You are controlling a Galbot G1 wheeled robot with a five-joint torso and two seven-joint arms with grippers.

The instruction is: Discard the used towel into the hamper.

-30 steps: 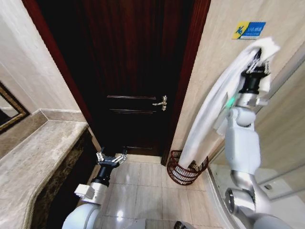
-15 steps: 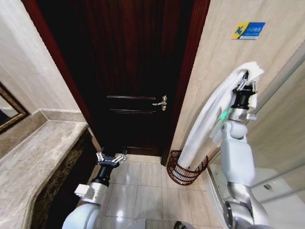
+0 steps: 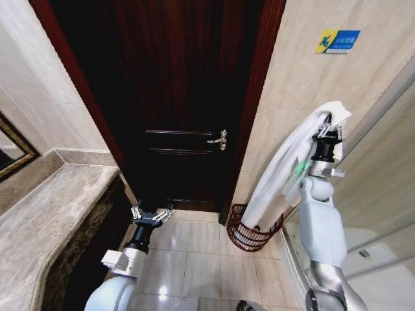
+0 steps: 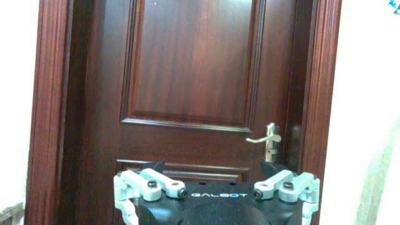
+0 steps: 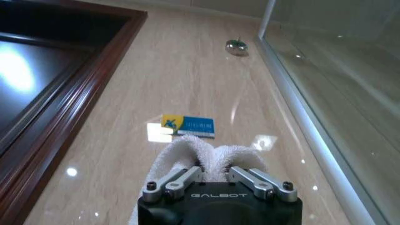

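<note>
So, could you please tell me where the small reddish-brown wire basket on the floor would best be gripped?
Probably at the top rim of the reddish-brown wire hamper, from above on its door side: the rim there is bare and the open weave lets a finger pass, while the white towel drapes over the wall side.

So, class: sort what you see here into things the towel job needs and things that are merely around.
Needed for the job:
towel
hamper
right hand, gripping the towel

Merely around:
door
door handle
countertop
blue wall sign
left hand, idle
</note>
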